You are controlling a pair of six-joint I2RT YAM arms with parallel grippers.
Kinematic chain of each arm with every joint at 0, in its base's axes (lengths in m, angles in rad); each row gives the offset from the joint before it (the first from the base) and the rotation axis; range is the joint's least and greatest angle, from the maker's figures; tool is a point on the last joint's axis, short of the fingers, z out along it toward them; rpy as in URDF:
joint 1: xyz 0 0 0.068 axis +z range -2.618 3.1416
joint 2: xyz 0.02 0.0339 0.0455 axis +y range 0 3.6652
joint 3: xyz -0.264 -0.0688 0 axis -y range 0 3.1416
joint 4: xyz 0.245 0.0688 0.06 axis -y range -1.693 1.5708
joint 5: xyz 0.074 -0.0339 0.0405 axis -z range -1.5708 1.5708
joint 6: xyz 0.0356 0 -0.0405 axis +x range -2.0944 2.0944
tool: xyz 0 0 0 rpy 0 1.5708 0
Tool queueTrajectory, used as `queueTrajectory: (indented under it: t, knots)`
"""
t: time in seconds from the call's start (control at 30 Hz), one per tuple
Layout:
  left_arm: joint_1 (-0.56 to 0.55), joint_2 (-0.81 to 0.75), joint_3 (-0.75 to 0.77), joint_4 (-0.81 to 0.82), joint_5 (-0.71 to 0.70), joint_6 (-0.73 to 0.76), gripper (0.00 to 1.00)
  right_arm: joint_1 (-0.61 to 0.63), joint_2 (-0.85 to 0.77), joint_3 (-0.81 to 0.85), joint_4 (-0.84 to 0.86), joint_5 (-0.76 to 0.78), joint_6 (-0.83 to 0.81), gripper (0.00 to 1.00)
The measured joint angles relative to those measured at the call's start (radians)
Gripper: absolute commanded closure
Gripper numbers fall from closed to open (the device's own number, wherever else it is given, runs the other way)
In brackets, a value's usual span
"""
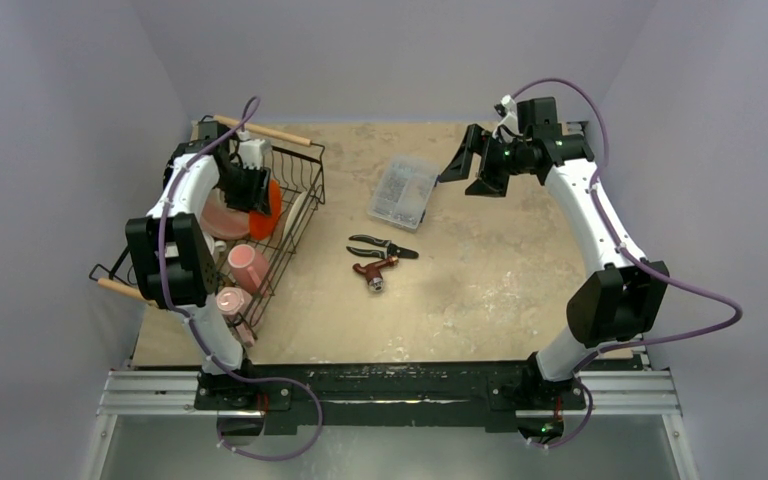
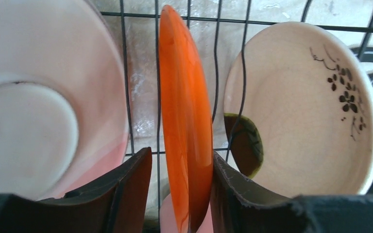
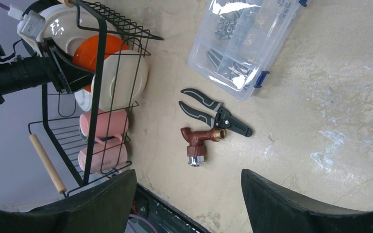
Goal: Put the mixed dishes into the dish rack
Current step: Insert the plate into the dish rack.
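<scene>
The dish rack [image 1: 305,165], a black wire basket with wooden handles, stands at the table's left. In it an orange plate [image 2: 184,121] stands on edge between a pink plate [image 2: 53,97] and a cream bowl [image 2: 301,107] with a dark flower sprig. My left gripper [image 2: 180,154] straddles the orange plate's rim. Its jaws are open: the right finger is against the plate, and a gap shows at the left finger. Two pink mugs [image 1: 250,265] [image 1: 232,300] lie in the rack's near end. My right gripper [image 1: 470,165] hangs open and empty above the far right of the table.
A clear plastic compartment box [image 1: 403,190] sits at mid-table. Black pliers [image 1: 382,245] and a red-brown tap fitting [image 1: 375,272] lie nearer. Purple walls close in on both sides, and the left arm leans over the rack.
</scene>
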Motion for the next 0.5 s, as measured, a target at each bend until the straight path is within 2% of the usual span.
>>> queueTrajectory:
  t: [0.13, 0.37, 0.5]
  knots:
    - [0.0, -0.006, 0.0, -0.002, -0.06, -0.013, 0.54, 0.0, 0.0, 0.005, 0.0, 0.0, -0.002, 0.21]
    - [0.001, -0.066, 0.005, -0.003, -0.248, -0.039, 0.54, 0.0, 0.0, 0.009, 0.0, -0.003, -0.003, 0.21]
    - [0.005, -0.127, 0.005, -0.003, -0.298, -0.063, 0.53, 0.0, 0.0, 0.01, 0.0, -0.003, -0.003, 0.21]
